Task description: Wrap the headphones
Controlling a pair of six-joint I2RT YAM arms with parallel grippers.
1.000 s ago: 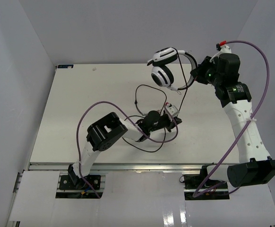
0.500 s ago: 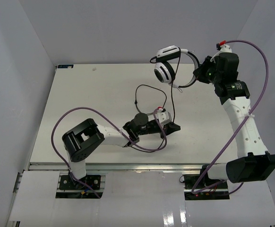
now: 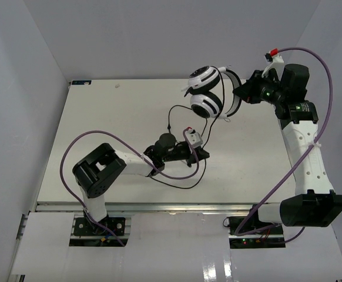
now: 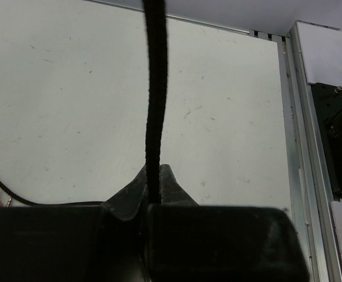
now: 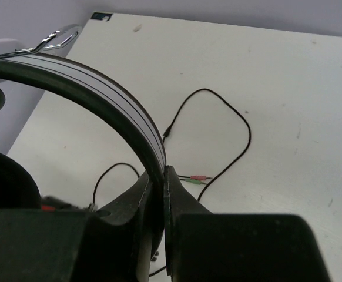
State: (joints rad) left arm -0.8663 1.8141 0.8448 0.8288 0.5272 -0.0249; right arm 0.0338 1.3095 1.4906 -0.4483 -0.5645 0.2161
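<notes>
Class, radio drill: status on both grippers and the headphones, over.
Left gripper shut on the cable. Right gripper shut on the headband, headphones held above the table. Slack cable loops on the table.

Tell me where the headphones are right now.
In the top view, the headphones hang over the far right of the table, headband pinched in the right gripper; their cable runs down to the left gripper.

White-and-black headphones hang in the air, their thin black cable trailing in loops onto the table.
</notes>
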